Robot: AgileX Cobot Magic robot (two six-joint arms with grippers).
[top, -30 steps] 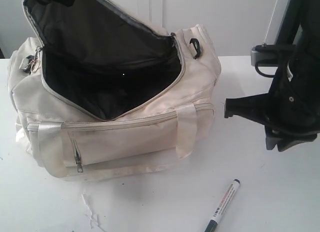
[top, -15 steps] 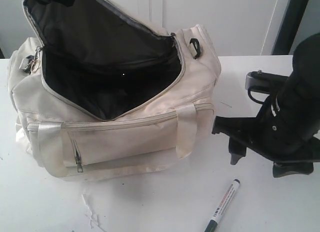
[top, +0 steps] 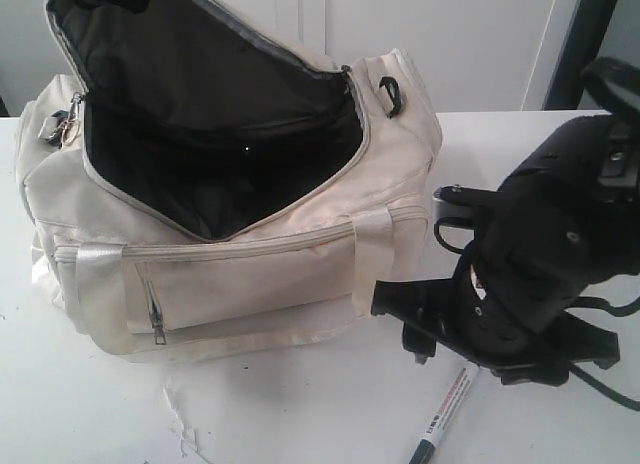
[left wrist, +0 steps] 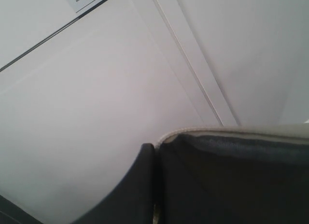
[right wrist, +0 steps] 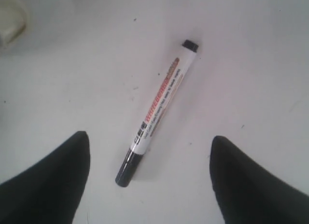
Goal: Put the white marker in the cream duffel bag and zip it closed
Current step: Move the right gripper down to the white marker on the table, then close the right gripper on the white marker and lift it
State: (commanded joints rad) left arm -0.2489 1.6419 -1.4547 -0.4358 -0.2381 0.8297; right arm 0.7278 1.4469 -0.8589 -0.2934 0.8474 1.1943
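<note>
The right pincer (right wrist: 149, 139) hangs wide open over the white marker (right wrist: 158, 110) — the nearer arm by far. The marker lies on the tabletop (top: 300, 404), five o'clock from the cream duffel bag (top: 250, 274), running one-to-seven.

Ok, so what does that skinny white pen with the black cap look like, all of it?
The slim white marker has a smooth, plastic-looking barrel with red and black print, a black cap on one end and a small dark end on the other. It lies flat on the white table, capped. Only the table touches it; the open right gripper hangs above, straddling it.
</note>
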